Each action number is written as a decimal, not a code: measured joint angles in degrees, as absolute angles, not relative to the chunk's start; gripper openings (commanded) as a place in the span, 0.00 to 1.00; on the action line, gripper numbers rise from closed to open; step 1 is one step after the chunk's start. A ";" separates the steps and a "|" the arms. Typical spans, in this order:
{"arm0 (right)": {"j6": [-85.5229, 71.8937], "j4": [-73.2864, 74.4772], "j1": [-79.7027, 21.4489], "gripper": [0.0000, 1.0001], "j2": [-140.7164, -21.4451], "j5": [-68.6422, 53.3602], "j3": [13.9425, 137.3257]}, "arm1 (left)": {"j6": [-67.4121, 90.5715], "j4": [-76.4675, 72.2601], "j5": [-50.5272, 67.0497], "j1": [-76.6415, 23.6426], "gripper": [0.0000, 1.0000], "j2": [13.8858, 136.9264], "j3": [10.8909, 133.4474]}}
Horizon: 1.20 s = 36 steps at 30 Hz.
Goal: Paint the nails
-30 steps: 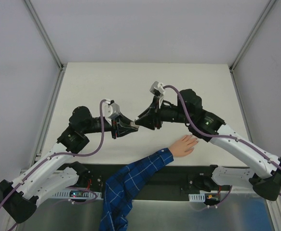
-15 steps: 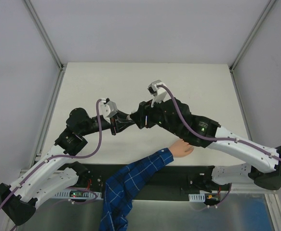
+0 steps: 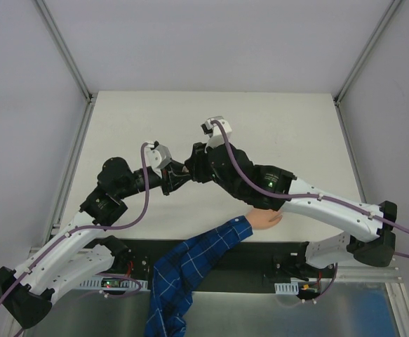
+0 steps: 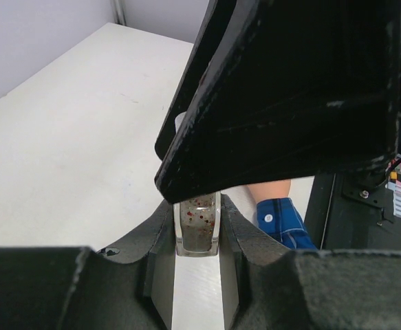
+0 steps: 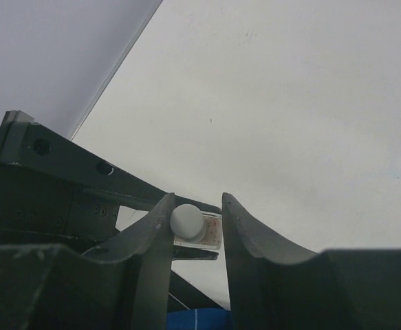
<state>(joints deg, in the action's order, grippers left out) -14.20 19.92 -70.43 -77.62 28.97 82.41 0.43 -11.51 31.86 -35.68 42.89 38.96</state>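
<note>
Gripping a small clear polish bottle (image 4: 197, 224) w/ red glitter flecks, the left gripper (image 3: 177, 177) is clamped tight on its body at frame centre, while the right gripper (image 5: 195, 227) brackets the bottle's white cap (image 5: 187, 221), fingers near it but can't tell if they pinch yet. Bottle looks light, rigid, slick glass, prob. fragile; best held low on the body, cap taken by its sides. The nails sit on the pale hand (image 3: 266, 219) w/ plaid sleeve (image 3: 190, 270), lower centre, too small to make out.
</note>
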 measured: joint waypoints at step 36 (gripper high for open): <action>0.27 -0.16 -49.54 0.63 -64.82 -27.79 58.19 | 4.80 -12.58 48.84 -35.70 0.00 49.01 39.03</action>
<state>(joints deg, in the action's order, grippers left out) 0.27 -0.16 -49.54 -64.82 -27.79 58.19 4.80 -12.58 48.84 -35.70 49.01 39.03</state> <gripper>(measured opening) 0.576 0.230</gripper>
